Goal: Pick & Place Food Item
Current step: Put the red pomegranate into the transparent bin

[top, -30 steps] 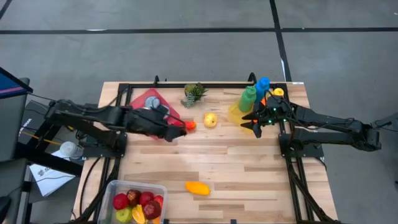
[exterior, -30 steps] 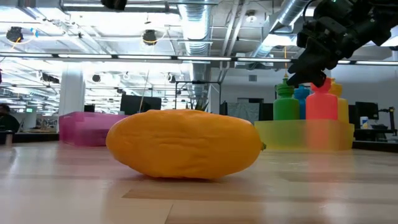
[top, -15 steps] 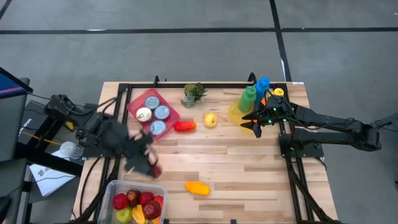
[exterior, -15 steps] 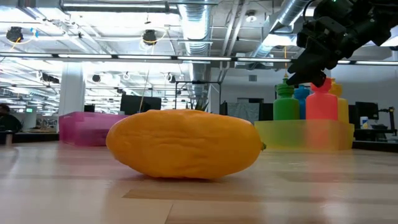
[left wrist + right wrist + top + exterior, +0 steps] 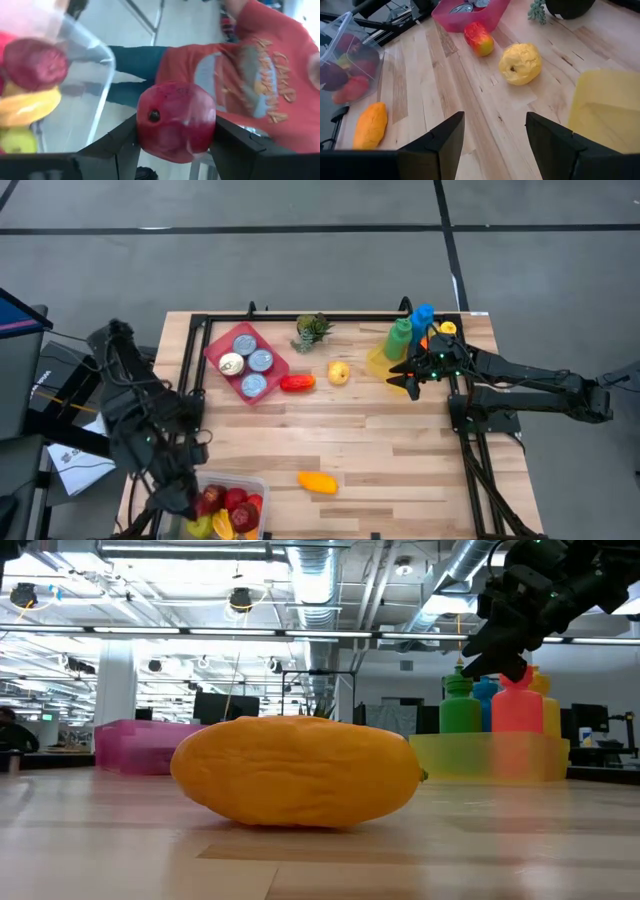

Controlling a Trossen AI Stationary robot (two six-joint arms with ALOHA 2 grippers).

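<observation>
My left gripper [image 5: 175,126] is shut on a dark red round fruit [image 5: 175,112], at the near left by the clear bin [image 5: 228,477] that holds several fruits. The bin's wall [image 5: 87,75] shows beside the held fruit. An orange mango [image 5: 317,481] lies on its side on the table near the bin. A red fruit [image 5: 297,383] and a yellow fruit [image 5: 339,372] lie at mid table. My right gripper [image 5: 408,378] hangs open above the table at the far right, with nothing between its fingers [image 5: 451,131]. My left gripper pinches the dark red fruit between its two fingers, one on each side [image 5: 144,131] of its round body. The fruit is lifted clear, next to the bin's rim.
A pink tray [image 5: 222,342] with four cans stands at the far left. A small plant [image 5: 312,330] and a yellow tray [image 5: 380,362] of coloured bottles stand along the far edge. A person in a red shirt [image 5: 260,65] is at the near side of the table.
My left gripper has swung from beside the pink tray toward the table's near left corner, carrying the dark red fruit to the clear bin, and has turned as it went. The other fruits lie where they were.
</observation>
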